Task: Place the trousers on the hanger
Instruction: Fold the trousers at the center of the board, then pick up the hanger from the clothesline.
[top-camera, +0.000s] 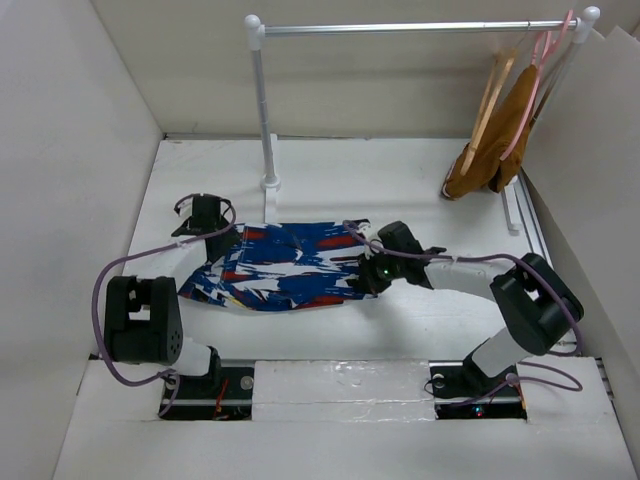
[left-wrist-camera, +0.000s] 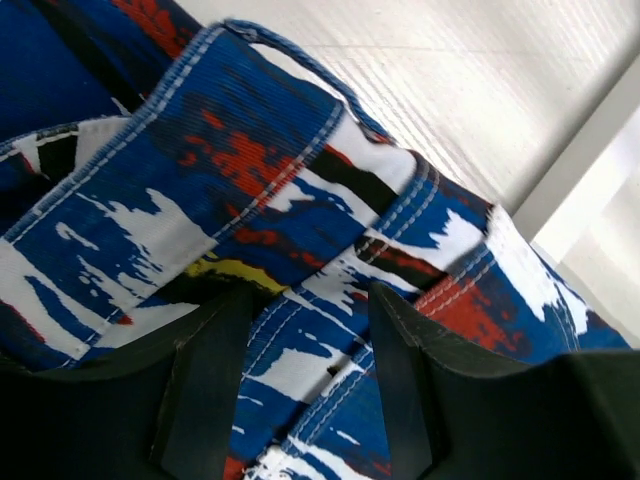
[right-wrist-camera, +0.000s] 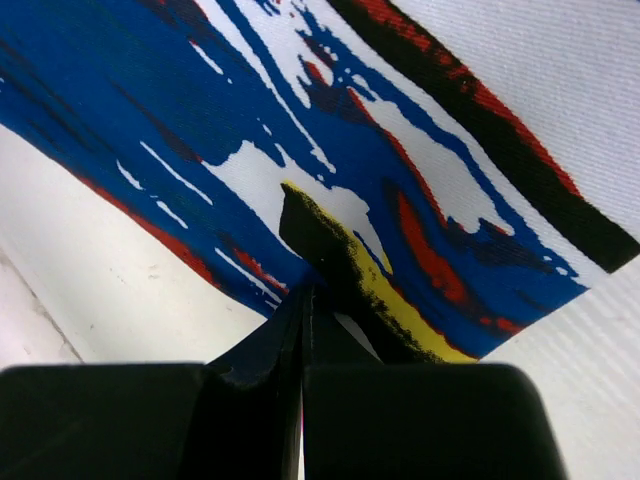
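The trousers (top-camera: 285, 265), bright blue with white, red, yellow and black streaks, lie folded flat in the middle of the table. My left gripper (top-camera: 213, 238) is at their left end. In the left wrist view it (left-wrist-camera: 305, 375) is open, with the stitched waistband (left-wrist-camera: 250, 170) between and beyond its fingers (left-wrist-camera: 205, 390). My right gripper (top-camera: 366, 272) is at their right end. In the right wrist view it (right-wrist-camera: 305, 300) is shut on the fabric edge (right-wrist-camera: 330, 200). The tan wooden hanger (top-camera: 492, 95) hangs on the rail at the far right, away from both grippers.
A white rail (top-camera: 420, 28) on posts (top-camera: 263, 110) spans the back. A thin pink hanger (top-camera: 540, 55) and a mustard-brown garment (top-camera: 495, 155) hang beside the wooden one. White walls close in left, right and back.
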